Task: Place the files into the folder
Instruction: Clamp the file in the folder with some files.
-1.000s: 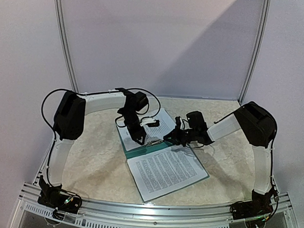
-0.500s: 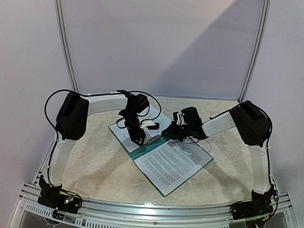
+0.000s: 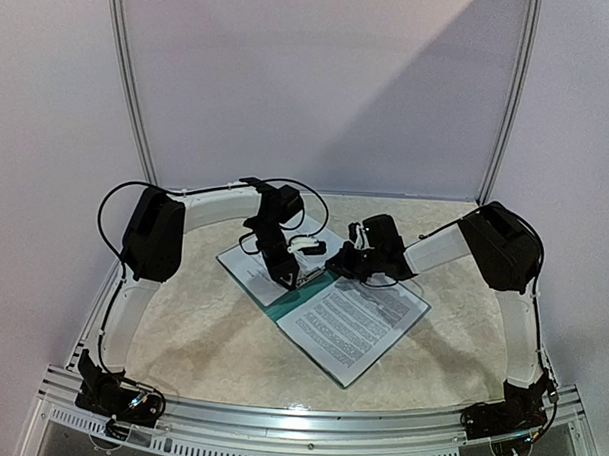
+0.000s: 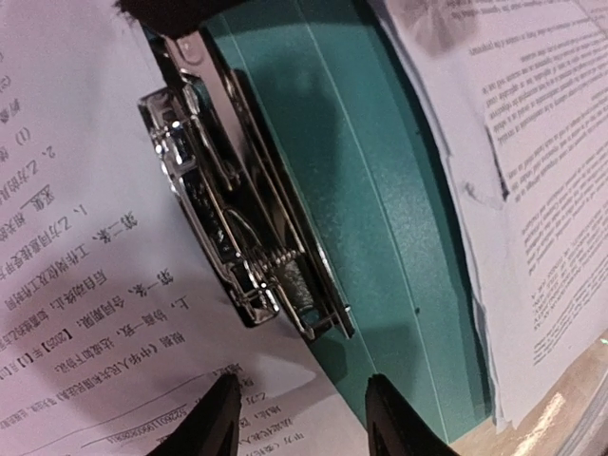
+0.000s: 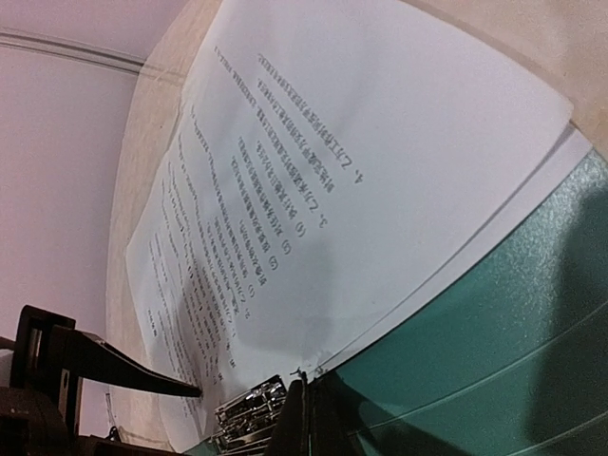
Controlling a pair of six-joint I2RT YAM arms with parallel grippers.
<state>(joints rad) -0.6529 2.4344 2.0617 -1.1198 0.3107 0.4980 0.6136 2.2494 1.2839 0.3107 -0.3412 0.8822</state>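
Now your left gripper [image 4: 306,418] is sitting spread over the files [image 3: 353,318] beside the clip [image 4: 242,218]. Your right gripper [image 5: 302,423] is pressing shut at a sheet edge. Files are lying on the open folder [image 4: 380,218].

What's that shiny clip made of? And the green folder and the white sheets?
The clip looks like polished metal: it is silvery and mirror-bright, with a coiled spring. The folder seems to be plastic or coated card; its teal surface is finely grained with a dull sheen. The sheets look like plain matte paper, thin and printed in black.
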